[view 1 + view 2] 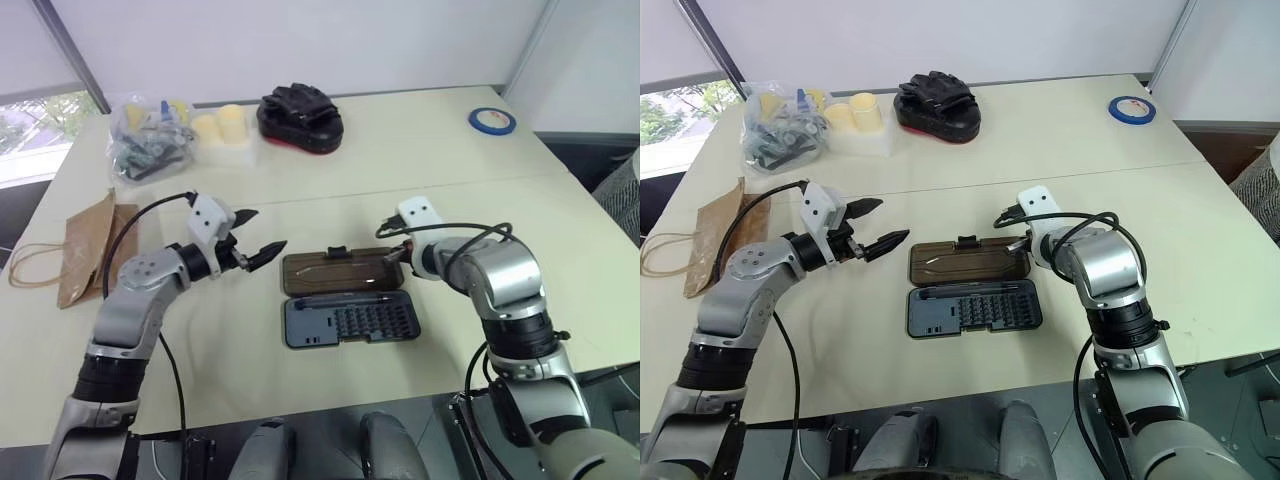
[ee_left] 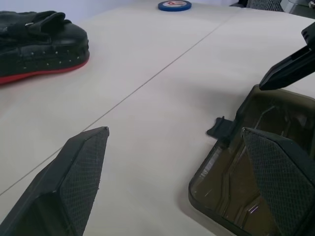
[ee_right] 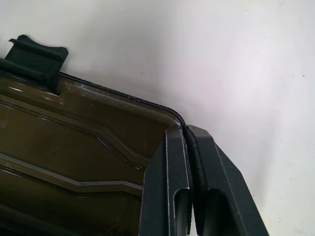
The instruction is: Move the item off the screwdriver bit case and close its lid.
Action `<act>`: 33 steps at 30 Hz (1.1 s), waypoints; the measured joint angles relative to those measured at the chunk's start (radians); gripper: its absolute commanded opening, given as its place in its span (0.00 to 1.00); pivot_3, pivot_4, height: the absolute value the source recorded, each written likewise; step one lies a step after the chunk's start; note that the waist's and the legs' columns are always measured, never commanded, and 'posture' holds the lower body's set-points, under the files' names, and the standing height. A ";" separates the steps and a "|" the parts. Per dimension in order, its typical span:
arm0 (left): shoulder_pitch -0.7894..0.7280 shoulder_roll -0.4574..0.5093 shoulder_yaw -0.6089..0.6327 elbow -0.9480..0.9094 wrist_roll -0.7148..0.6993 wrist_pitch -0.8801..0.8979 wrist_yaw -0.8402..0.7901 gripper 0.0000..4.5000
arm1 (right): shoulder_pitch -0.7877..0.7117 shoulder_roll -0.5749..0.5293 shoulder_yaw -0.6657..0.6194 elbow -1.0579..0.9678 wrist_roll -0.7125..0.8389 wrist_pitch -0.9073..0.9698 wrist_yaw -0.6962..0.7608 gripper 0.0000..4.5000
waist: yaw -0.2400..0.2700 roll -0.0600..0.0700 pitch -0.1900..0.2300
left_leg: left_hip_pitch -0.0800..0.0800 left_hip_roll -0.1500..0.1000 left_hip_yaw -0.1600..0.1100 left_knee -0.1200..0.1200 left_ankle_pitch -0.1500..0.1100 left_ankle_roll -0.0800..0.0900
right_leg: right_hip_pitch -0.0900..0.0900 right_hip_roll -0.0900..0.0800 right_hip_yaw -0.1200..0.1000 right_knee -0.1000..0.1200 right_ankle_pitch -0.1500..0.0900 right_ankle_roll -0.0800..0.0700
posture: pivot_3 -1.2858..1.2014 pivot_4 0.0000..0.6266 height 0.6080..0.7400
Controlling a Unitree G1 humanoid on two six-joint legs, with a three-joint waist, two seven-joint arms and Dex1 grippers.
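Right now the paper bag [image 1: 88, 246] lies flat at the left edge of the frame, well apart from the screwdriver bit case [image 1: 347, 299], so I judge the first half of the job done and only the closing left. The case sits open in the middle of the worktop [image 1: 440, 160], long axis running left to right across the frame: the dark base with its rows of bits nearer me, the smoky brown lid [image 1: 340, 270] folded flat beyond it, latch tab on its far edge.

My right claw [image 1: 398, 254] is pressed together, pinching the lid's thin rim, and its tips sit at the lid's far right corner; in the right wrist view they rest just at that rounded corner. My left claw [image 1: 255, 238] is spread wide and empty, hovering just off the lid's left end, pointing toward it.

Both claws are close, but the right one is the nearer. To my eye the move is to lift the far edge and swing it toward me over the base.
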 measured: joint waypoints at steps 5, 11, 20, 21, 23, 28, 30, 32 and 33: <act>-0.001 -0.008 0.000 0.000 0.003 0.000 0.000 1.00 | 0.003 0.000 0.012 0.010 -0.001 -0.042 0.002 0.01 | -0.002 0.000 0.000 | 0.000 0.000 0.000 0.000 0.000 0.000 | 0.000 0.000 0.000 0.000 0.000 0.000 | 0.52 0.24 1.00; 0.001 -0.006 0.000 -0.002 0.002 0.001 -0.005 1.00 | 0.034 -0.022 0.006 0.010 0.011 -0.115 0.032 0.01 | -0.001 0.000 0.000 | 0.000 0.000 0.000 0.000 0.000 0.000 | 0.000 0.000 0.000 0.000 0.000 0.000 | 0.52 0.24 1.00; 0.004 -0.002 0.000 -0.002 0.000 0.002 -0.012 1.00 | 0.056 -0.028 -0.062 -0.001 0.079 -0.124 0.088 0.66 | 0.000 0.000 0.000 | 0.000 0.000 0.001 0.000 0.000 0.000 | 0.000 0.000 0.000 0.000 0.000 0.000 | 0.52 0.24 1.00; 0.003 -0.002 0.000 -0.002 -0.001 0.003 -0.014 1.00 | 0.056 -0.028 -0.062 -0.003 0.083 -0.120 0.088 0.76 | 0.001 0.000 0.000 | 0.000 0.000 0.000 0.000 0.000 0.000 | 0.000 0.000 0.000 0.000 0.000 0.000 | 0.52 0.24 1.00; 0.000 -0.002 0.000 -0.002 -0.008 0.021 -0.027 1.00 | 0.056 -0.029 -0.074 -0.021 0.095 -0.108 0.089 0.76 | 0.001 0.000 0.000 | 0.000 0.000 0.001 0.000 0.000 0.000 | 0.000 0.000 0.000 0.000 0.000 0.000 | 0.52 0.24 1.00; -0.010 0.003 0.001 -0.055 -0.102 0.139 -0.072 1.00 | 0.045 -0.041 -0.131 -0.079 0.128 -0.102 0.092 0.76 | 0.002 0.000 0.000 | -0.001 0.000 0.000 0.000 0.000 0.000 | 0.000 0.000 0.000 0.000 0.000 0.000 | 0.52 0.24 1.00; -0.019 0.004 0.000 -0.108 -0.153 0.195 -0.085 1.00 | 0.020 -0.041 -0.167 -0.089 0.137 -0.097 0.089 0.76 | 0.002 0.000 0.000 | 0.000 0.000 0.000 0.000 0.000 0.000 | 0.000 0.000 0.000 0.000 0.000 0.000 | 0.52 0.24 1.00; -0.033 0.011 -0.010 -0.157 -0.179 0.224 -0.102 1.00 | -0.003 -0.039 -0.199 -0.098 0.145 -0.096 0.079 0.76 | 0.001 0.000 0.000 | 0.000 0.000 0.000 0.000 0.000 0.000 | 0.000 0.000 0.000 0.000 0.000 0.000 | 0.52 0.24 1.00; -0.036 0.013 -0.012 -0.169 -0.184 0.232 -0.111 0.94 | -0.009 -0.039 -0.206 -0.099 0.148 -0.096 0.076 0.76 | 0.001 0.000 0.000 | 0.000 0.000 0.000 0.000 0.000 0.000 | 0.000 0.000 0.000 0.000 0.000 0.000 | 0.52 0.24 1.00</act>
